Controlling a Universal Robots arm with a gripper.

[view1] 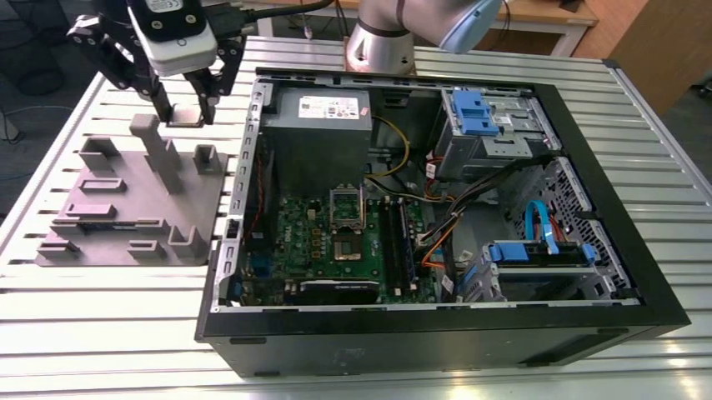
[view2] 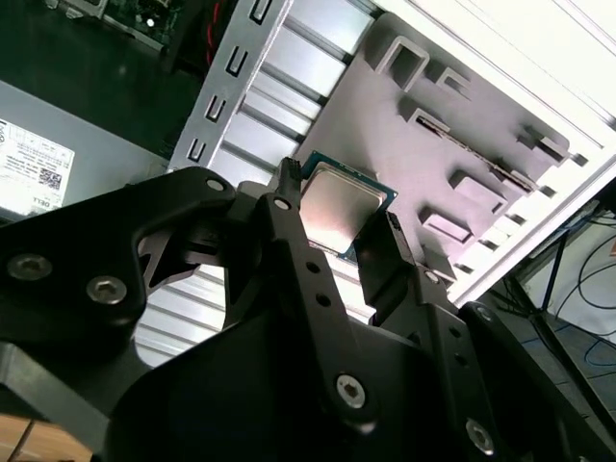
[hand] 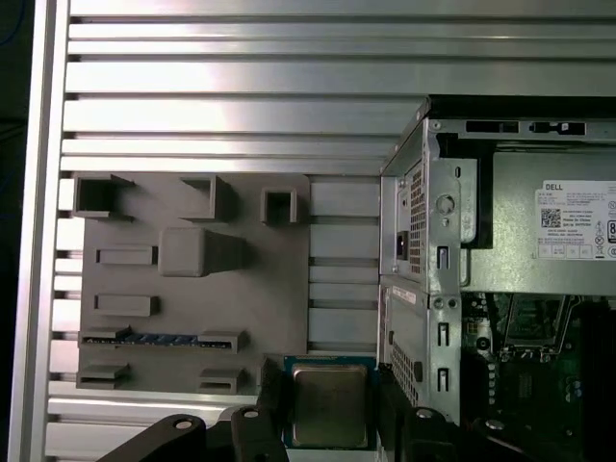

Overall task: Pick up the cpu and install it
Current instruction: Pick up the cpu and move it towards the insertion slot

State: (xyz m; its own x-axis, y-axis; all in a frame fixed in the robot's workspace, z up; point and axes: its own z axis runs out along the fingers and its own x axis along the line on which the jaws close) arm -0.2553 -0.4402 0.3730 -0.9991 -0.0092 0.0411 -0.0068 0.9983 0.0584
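**A:** Two fingers (view2: pixel 298 241) of the hand (view1: pixel 186 113): what are they closed on?

**B:** On the cpu (hand: pixel 329 404). They press on its opposite edges, and its silver top faces the camera in both wrist views.

**A:** Where does it hang?

**B:** Off the surface, by a corner of the grey fixture (view1: pixel 122 190) on the side towards the open computer case (view1: pixel 445 329).

**A:** And the fixture itself?

**B:** It lies flat on the slatted metal bench (view1: pixel 100 333), just beside the case on the exterior view's left, with its blocks upright.

**A:** The socket?

**B:** The socket (view1: pixel 346 208) sits on the green motherboard (view1: pixel 323 242) inside the case, well apart from the hand.
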